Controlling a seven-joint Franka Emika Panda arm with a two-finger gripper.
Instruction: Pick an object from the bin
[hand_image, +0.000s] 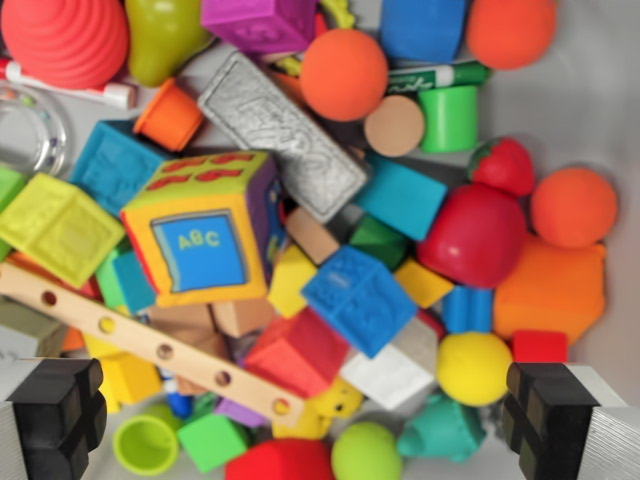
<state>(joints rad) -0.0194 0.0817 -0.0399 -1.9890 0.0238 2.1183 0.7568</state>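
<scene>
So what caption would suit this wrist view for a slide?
Open gripper hovers above a bin crammed with colourful toys, including an ABC block.

Two black blocky ridged fingertips (58, 412) on pale silver-grey finger bodies, lower corners.

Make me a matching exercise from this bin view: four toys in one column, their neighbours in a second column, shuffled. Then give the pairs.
Things:
1. ABC cloth cube
2. silver embossed bar
3. yellow ball
4. green cup

Places:
A. beside the small red block
B. below the wooden strip with holes
C. between the orange cup and the orange ball
D. just above the wooden strip, beside the yellow-green block

Pairs: 1-D, 2-C, 3-A, 4-B
</scene>
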